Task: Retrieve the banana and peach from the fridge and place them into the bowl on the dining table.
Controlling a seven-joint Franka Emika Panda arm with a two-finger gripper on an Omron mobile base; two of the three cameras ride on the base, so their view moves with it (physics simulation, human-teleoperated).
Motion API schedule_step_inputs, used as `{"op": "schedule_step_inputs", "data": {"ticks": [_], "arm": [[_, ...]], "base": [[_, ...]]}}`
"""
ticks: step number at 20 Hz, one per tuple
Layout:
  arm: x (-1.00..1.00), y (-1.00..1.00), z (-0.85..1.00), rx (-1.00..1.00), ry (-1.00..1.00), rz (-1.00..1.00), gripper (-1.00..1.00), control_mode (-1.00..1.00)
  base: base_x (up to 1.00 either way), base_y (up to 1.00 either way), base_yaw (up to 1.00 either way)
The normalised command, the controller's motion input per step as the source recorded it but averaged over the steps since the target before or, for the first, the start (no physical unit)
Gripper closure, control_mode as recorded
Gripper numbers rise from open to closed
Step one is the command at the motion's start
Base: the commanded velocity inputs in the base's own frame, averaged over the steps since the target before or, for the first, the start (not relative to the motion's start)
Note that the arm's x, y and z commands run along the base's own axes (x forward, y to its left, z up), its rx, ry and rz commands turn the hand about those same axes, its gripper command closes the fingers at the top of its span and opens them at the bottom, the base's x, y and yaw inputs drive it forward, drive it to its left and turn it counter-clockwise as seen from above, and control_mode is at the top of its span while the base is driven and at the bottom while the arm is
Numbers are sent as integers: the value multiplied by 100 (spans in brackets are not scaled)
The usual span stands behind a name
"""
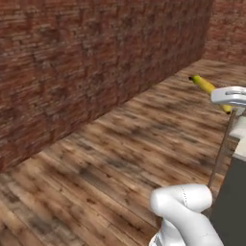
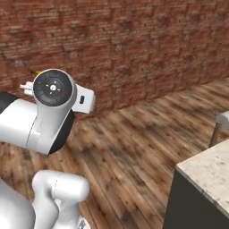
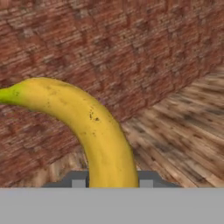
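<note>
My gripper (image 3: 112,181) is shut on the banana (image 3: 96,127), a curved yellow fruit with a greenish tip that rises between the two fingertips (image 3: 78,181) and bends to the left in the hand view. In the left base view the banana (image 1: 204,85) sticks out up and to the left of the white hand, high above the floor, with my gripper (image 1: 223,103) around its lower end. In the right base view a sliver of the banana (image 2: 38,71) peeks past the big round arm joint. The peach, fridge and bowl are out of view.
A long red brick wall (image 1: 72,72) runs ahead and to the left over a wooden plank floor (image 1: 110,158). A dark cabinet with a beige stone top (image 2: 208,172) stands close on the right. A thin-legged grey stool (image 2: 220,127) is beside it.
</note>
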Motion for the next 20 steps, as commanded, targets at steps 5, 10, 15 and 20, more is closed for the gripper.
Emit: {"op": "schedule_step_inputs", "data": {"ticks": [5,10,15,20], "arm": [[0,0,0,0,0,0,100,100],[0,0,0,0,0,0,100,100],[0,0,0,0,0,0,100,100],[0,0,0,0,0,0,100,100]], "base": [[93,24,-73],[75,21,-80],[68,37,-84],[79,75,-80]]}}
